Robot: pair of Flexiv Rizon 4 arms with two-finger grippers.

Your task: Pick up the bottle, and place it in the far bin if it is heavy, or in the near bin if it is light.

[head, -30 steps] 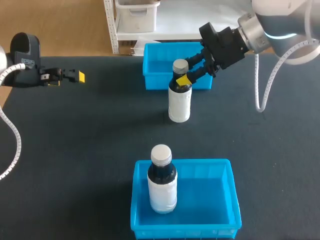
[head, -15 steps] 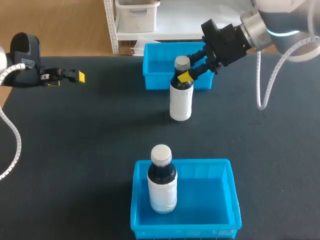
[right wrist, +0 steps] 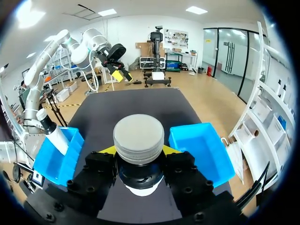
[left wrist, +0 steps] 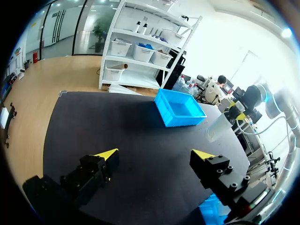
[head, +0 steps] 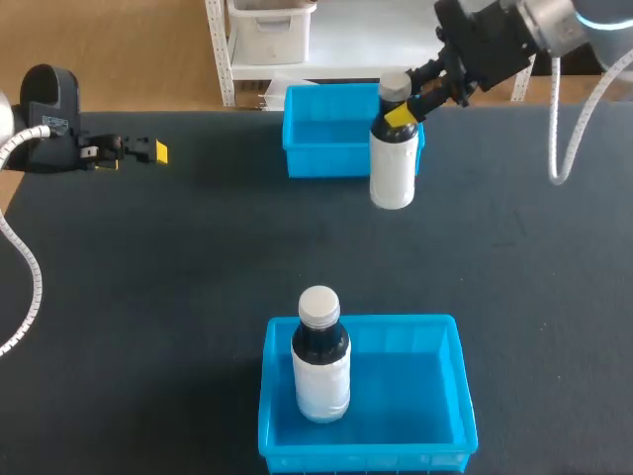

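Head view, with both wrist views. The right arm enters from the right-hand corner, and its black, two-fingered right hand (head: 399,107) is clamped on the dark neck of a cylindrical plastic bottle with a white label wrap and a ribbed grey screw cap (head: 393,173). One yellow fingertip (head: 401,116) presses just under the cap. The bottle hangs upright from this grip. It overlaps the right front corner of the far bin (head: 318,164), a rectangular, smooth-walled tray of bright blue plastic, and its base appears clear of the matte black worktop (head: 198,257).

In the right wrist view the round cap fills the gap between the fingers of the right hand (right wrist: 139,152), with a yellow tip touching the bottle (right wrist: 139,138) on each side. The far bin (right wrist: 199,150) lies beside the hand on one side. The near bin (right wrist: 58,157) lies on the other side.

The near bin (head: 420,396), a tray of the same blue plastic, holds a second bottle of like shape (head: 320,371). It stands upright against the tray's left wall (dark liquid shows above its white label).

The left hand (head: 132,153) rests low over the far left part of the worktop, well apart from both bins. In the left wrist view the fingers of the left hand (left wrist: 154,154) stand wide apart with nothing between them. The far bin (left wrist: 180,110) and the held bottle (left wrist: 218,127) lie ahead of them.
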